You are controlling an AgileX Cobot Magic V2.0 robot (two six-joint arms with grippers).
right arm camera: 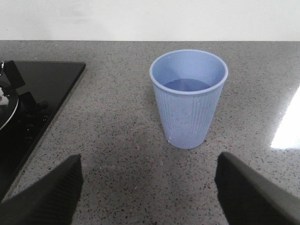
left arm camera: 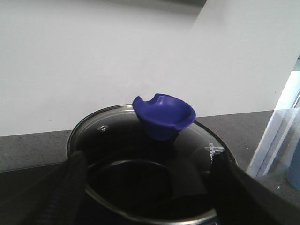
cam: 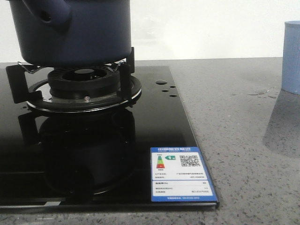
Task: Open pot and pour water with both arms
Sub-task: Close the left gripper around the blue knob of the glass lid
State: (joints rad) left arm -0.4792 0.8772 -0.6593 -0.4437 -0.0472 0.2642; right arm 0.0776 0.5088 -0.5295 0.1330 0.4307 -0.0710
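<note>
Pot (cam: 70,33) stood on the burner (cam: 84,84) of the black hob (cam: 154,126), lid (left arm camera: 140,140) on, blue knob (left arm camera: 164,115) upright at the lid's centre.

Left hand (left arm camera: 145,187): fingers apart, one to each side of the lid, low over its near rim. Nothing was clamped between them. The knob lay just beyond the fingertips, on the centre line of the gap. The glass lid showed a steel rim and a small vent hole; no contact between fingers and lid could be confirmed.

Right hand (right arm camera: 147,187): fingers apart, holding nothing, aimed at the cup (right arm camera: 189,98). The cup stood upright on the grey table (right arm camera: 117,140), well clear of the hob, with water in its lower part. Some droplets lay on the table near the cup in the front view.

Assessment: the step in hand appeared to be lid removal. To do it well, the left hand should advance until the knob sits fully between the pads, close on the narrow stem below the flared top, then lift straight up so the rim clears the pot without dragging it on the burner supports. The right hand should close round the cup's middle, keeping it level.
</note>
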